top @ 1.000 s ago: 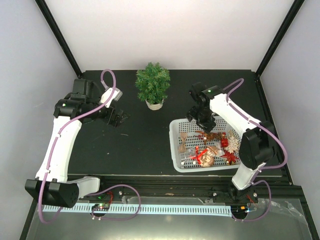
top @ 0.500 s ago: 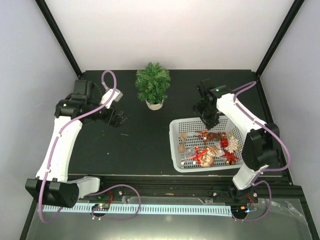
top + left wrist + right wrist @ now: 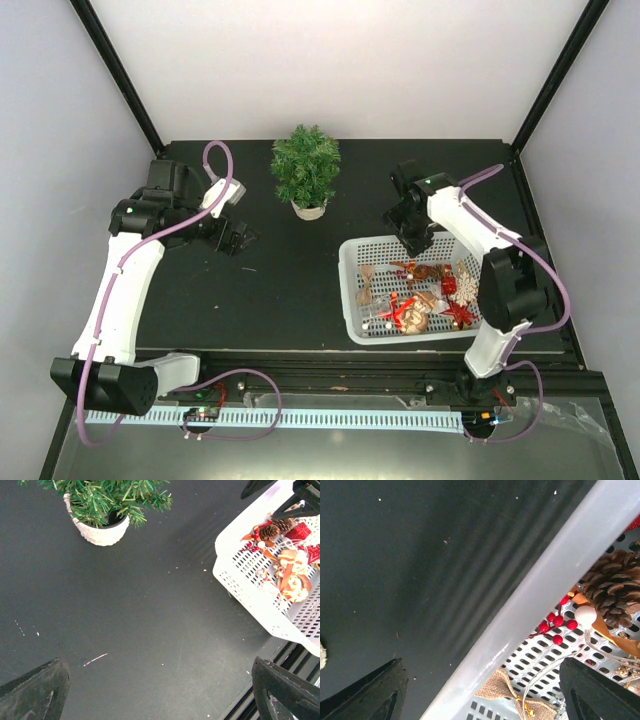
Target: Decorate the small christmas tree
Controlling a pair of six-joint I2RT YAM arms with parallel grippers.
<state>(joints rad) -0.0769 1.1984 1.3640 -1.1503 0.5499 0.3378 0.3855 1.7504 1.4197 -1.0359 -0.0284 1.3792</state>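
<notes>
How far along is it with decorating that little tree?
Nothing looks done: the small christmas tree carries no decoration, and the ornaments all lie in the white basket. In hand: the right fingers hang open and empty over the basket's far rim; the left fingers hover open, left of the tree. Every ornament is left to hang.

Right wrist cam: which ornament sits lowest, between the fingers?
The burlap bow, beside the basket rim at the bottom edge; the red berries and pinecone lie higher in frame.
</notes>
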